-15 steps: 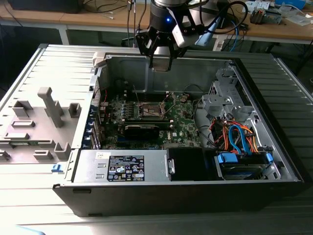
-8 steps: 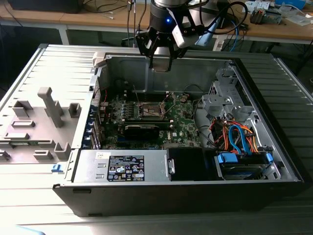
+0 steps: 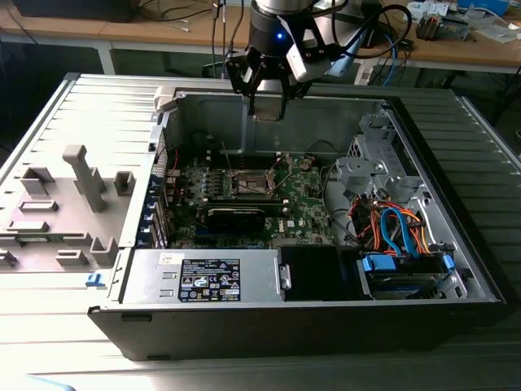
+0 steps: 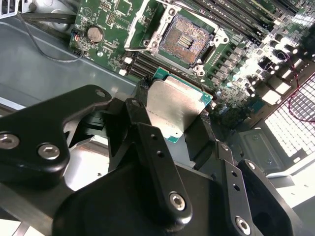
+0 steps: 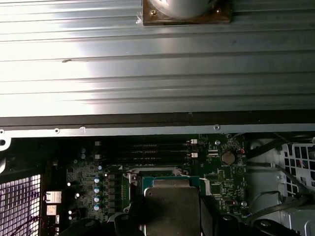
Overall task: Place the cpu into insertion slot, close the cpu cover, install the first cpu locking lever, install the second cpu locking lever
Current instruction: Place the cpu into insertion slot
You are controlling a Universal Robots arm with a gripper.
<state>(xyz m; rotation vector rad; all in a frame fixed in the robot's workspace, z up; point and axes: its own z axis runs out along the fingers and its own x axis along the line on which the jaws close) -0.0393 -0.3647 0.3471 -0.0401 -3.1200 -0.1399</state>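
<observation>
Cpu (image 4: 170,110) hangs pinched in the gripper (image 4: 173,104), above the motherboard (image 4: 108,19) just beside the open insertion slot (image 4: 188,38); seating it well likely needs edges square to the socket, chip level.

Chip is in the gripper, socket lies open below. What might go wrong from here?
1. The cpu is pinched at two edges by the gripper; a slip could drop it onto the board.
2. In the second wrist view it looks offset from the insertion slot, whose contacts lie bare; a skewed landing could bend them.
3. The fingers flank the cpu and may strike the slot's metal rim.
</observation>
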